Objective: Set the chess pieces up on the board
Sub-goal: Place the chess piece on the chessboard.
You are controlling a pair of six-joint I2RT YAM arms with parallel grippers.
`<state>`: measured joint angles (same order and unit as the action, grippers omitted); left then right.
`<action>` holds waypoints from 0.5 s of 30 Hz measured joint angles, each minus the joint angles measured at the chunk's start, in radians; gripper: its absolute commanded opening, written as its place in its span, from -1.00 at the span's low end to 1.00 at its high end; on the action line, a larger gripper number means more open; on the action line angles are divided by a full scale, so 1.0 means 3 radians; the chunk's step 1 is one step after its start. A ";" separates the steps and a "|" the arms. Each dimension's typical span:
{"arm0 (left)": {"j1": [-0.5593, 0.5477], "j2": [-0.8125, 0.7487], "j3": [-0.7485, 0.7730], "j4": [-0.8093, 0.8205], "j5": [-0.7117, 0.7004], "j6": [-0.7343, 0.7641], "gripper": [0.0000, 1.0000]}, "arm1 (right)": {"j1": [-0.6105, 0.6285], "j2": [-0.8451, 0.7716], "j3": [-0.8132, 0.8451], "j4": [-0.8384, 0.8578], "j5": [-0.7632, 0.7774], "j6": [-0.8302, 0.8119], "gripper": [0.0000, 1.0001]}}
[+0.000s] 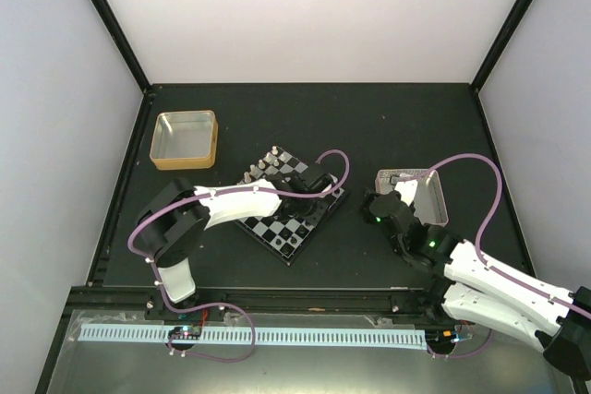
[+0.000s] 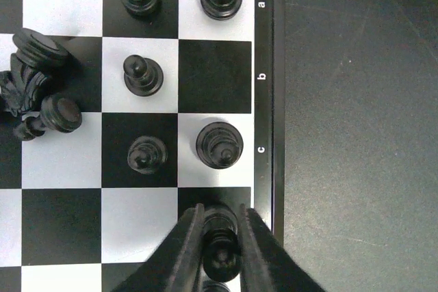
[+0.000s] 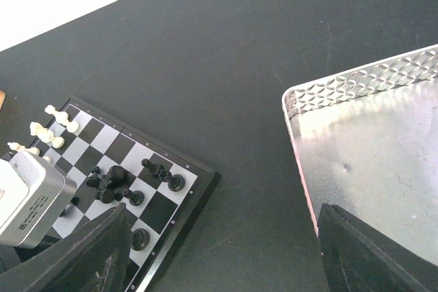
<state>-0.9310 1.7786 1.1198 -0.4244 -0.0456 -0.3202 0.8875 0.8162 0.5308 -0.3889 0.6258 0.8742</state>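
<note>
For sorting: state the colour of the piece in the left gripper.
Black chess piece; left wrist view.

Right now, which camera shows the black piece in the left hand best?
Left wrist view: the black piece sits close-up between the left hand's fingers. From above, the arm covers it; the right wrist view doesn't clearly show it.

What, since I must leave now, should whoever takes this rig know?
Left gripper: jaws shut on a small black chess piece at the edge of the checkered black-and-silver board.
Right gripper: jaws open, holding nothing, at the edge of the pink-rimmed metal tray.
Done: several standing black pieces in the two edge rows; silver-white pieces along the opposite side.
To do: heap of toppled black pieces needs placing.
</note>
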 measured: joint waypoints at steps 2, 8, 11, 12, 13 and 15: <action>0.0000 0.0000 0.0000 -0.0003 0.0000 0.0009 -0.42 | 0.0000 0.0001 0.0000 0.0000 0.0000 0.0000 0.51; 0.0000 -0.0029 0.0001 -0.0034 0.0000 0.0011 -0.15 | 0.0000 0.0000 0.0000 -0.0001 -0.0003 0.0001 0.51; 0.0001 -0.0118 0.0014 -0.0060 0.0000 0.0009 -0.11 | 0.0000 -0.0013 0.0001 -0.0003 -0.0006 0.0000 0.51; 0.0001 -0.0188 0.0019 -0.0060 0.0000 0.0009 -0.10 | -0.0001 -0.0017 0.0004 -0.0003 -0.0009 0.0000 0.51; 0.0001 -0.0221 0.0019 -0.0060 0.0000 0.0008 -0.09 | -0.0001 -0.0020 0.0005 -0.0001 -0.0015 -0.0001 0.51; 0.0009 -0.0355 0.0019 -0.0065 -0.0011 -0.0006 -0.07 | -0.0004 -0.0025 0.0006 0.0001 -0.0036 -0.0006 0.51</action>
<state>-0.9283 1.6722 1.1255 -0.4438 -0.0490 -0.3222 0.8864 0.8085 0.5327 -0.3885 0.6151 0.8722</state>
